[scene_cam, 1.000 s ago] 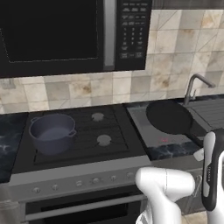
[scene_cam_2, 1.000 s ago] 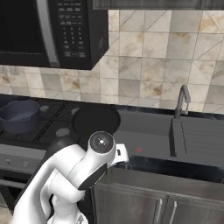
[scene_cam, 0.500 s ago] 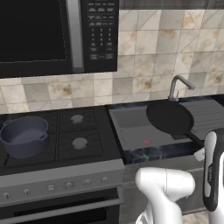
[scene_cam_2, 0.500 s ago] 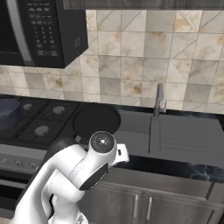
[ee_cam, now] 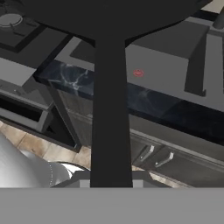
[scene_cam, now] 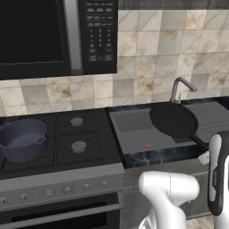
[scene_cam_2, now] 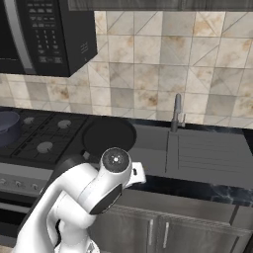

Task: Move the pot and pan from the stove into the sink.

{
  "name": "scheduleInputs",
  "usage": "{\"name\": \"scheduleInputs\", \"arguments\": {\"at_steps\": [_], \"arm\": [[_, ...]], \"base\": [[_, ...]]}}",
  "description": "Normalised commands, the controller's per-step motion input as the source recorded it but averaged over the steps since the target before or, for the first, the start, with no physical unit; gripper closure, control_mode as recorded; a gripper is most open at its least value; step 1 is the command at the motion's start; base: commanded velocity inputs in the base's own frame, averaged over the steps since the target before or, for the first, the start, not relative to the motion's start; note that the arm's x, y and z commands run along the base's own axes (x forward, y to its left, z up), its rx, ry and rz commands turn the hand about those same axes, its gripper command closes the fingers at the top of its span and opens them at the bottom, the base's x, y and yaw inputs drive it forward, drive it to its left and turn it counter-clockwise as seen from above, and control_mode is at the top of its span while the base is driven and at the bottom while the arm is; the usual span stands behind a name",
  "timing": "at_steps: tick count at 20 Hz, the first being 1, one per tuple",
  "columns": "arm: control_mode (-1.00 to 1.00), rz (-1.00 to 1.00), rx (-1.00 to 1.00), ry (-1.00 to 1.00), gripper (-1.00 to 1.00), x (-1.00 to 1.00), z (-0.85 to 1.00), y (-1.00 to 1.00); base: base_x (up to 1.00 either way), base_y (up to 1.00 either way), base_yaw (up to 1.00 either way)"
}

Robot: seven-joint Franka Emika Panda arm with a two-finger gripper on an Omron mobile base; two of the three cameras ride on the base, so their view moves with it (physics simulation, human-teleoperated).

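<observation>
The black pan (scene_cam: 173, 120) hangs in the air over the grey sink (scene_cam: 132, 130), its long handle (ee_cam: 110, 109) running back to my gripper (ee_cam: 111, 178), which is shut on it. In the right base view the pan (scene_cam_2: 108, 136) shows just beyond my arm, left of the sink basin (scene_cam_2: 150, 148). The blue-grey pot (scene_cam: 22, 139) stands on the front left burner of the stove (scene_cam: 76, 145), far left of the gripper. At the left edge of the right base view, the pot (scene_cam_2: 7, 127) is partly cut off.
A gooseneck faucet (scene_cam: 180, 87) rises behind the sink, close to the pan's far rim. A ribbed draining board (scene_cam_2: 210, 153) lies right of the basin. A microwave (scene_cam: 53, 36) hangs above the stove. Cabinet doors (ee_cam: 175, 162) stand below the dark marbled counter edge (ee_cam: 131, 98).
The whole scene has slid left in both base views, so the camera has moved right. The stove and pot are now further left, the sink more central. The pan stays held.
</observation>
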Motion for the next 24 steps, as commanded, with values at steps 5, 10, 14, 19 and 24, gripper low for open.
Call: {"name": "scheduleInputs", "arguments": {"at_steps": [5, 10, 14, 19, 24], "arm": [[-1.00, -0.01, 0.00, 0.00, 1.00, 0.41, 0.00, 0.00], [-1.00, -0.03, 0.00, 0.02, 1.00, 0.60, 0.00, 0.00], [-1.00, -0.04, 0.00, 0.04, 1.00, 0.61, 0.00, 0.00], [-1.00, -0.04, 0.00, 0.10, 1.00, 0.58, 0.00, 0.00], [-1.00, -0.03, 0.00, 0.12, 1.00, 0.50, 0.00, 0.00]], "base": [[0.00, 0.00, 0.00], [0.00, 0.00, 0.00], [0.00, 0.00, 0.00], [0.00, 0.00, 0.00], [0.00, 0.00, 0.00]]}}
